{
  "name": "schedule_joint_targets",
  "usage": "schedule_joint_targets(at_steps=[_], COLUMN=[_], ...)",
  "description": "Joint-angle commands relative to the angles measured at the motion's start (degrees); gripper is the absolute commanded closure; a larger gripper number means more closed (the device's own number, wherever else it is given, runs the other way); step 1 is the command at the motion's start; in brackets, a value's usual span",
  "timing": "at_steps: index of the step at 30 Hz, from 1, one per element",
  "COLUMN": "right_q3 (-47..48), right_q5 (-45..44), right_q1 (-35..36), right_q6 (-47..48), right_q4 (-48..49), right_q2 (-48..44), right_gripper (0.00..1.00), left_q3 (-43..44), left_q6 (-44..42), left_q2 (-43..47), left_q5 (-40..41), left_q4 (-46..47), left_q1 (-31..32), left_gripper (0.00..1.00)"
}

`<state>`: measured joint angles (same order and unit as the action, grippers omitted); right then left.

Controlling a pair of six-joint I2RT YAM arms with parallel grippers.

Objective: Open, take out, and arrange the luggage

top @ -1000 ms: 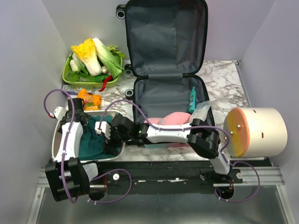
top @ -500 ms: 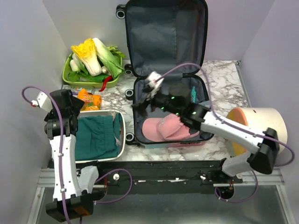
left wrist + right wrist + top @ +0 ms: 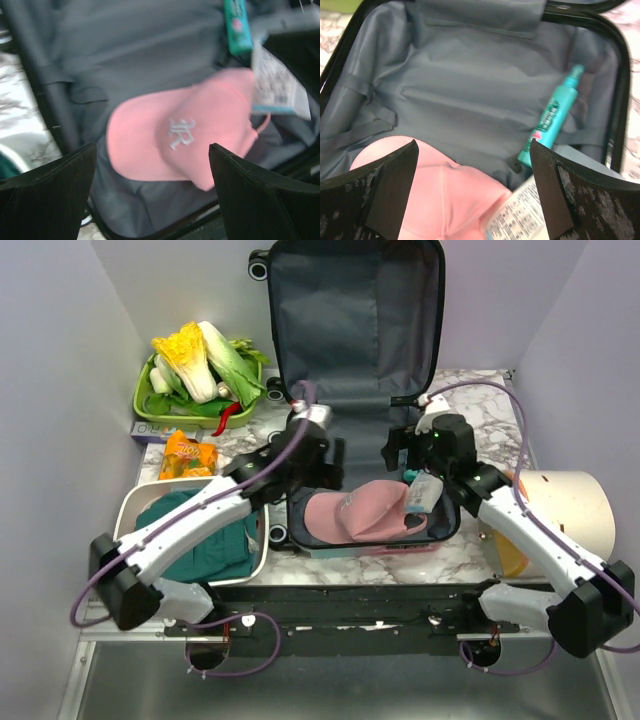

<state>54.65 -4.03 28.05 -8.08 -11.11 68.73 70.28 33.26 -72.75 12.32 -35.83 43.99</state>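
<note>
1. Hovering over the open pink-to-teal hard-shell suitcase [image 3: 350, 330] on the marble table [image 3: 480, 410] — left gripper [image 3: 152, 160] and right gripper [image 3: 472, 150], fingers spread wide, empty.
2. Unpacking step — next move likely needs a pinch on the soft pink cap [image 3: 175, 145].

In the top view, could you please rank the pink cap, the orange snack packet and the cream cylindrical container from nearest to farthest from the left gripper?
From the left gripper:
1. pink cap, just beside it, inside the luggage.
2. orange snack packet, off to its left.
3. cream cylindrical container, at the far right.
</note>
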Motion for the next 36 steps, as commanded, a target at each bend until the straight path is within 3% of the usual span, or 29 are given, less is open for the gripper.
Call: schedule_joint_targets(at_steps=[1,6,8,19,21,23,26,31,32,36], right_q3=[1.0,-1.4,-2.6,-6.6,-7.0,-7.4,-7.5,-7.9,-8.0,-8.0], right_q5=[-8.3,-19.3,-21.5,-20.7,-19.7,-19.8,-20.0,-19.7,-19.7,-19.0], right_q1=[-2.9,-3.7,-4.0,-4.1,-4.2,-4.1,-4.2,-4.1,-4.1,-4.1], right_q6=[-7.0,-10.0,-10.1,-8.7,-8.2,-7.9,-7.7,-7.7,-7.6,-7.7], right_q4=[-7.4,-7.4,-7.3,-2.5,-1.4,-1.1,-0.8,-0.3,-0.1,0.1], right_q2=[-5.1,-10.6,-13.1,-19.0,-19.6,-19.9,-20.3,-20.6,-20.4,-20.3], right_gripper=[0.00,0.00,0.00,0.00,0.00,0.00,0.00,0.00,0.00,0.00], left_q3=[8.1,14.6,14.6,16.4,18.0,18.7,19.4,19.9,19.9,20.6], left_q6=[-9.3,-10.9,-10.7,-6.9,-6.8,-7.0,-6.9,-7.4,-7.4,-5.4], left_q2=[-9.9,-20.4,-22.3,-32.1,-33.8,-34.5,-34.5,-34.3,-34.3,-30.6], left_q5=[2.1,-6.4,-13.9,-10.8,-10.7,-11.1,-9.8,-6.4,-6.1,-2.8], left_q4=[2.7,4.3,5.1,0.8,-0.5,-1.2,-1.9,-5.2,-5.6,-6.4], left_q1=[8.3,12.5,12.6,13.1,13.1,13.1,13.1,13.1,13.1,13.1], left_gripper=[0.01,0.01,0.01,0.05,0.16,0.41,0.68,0.78,1.00,1.00])
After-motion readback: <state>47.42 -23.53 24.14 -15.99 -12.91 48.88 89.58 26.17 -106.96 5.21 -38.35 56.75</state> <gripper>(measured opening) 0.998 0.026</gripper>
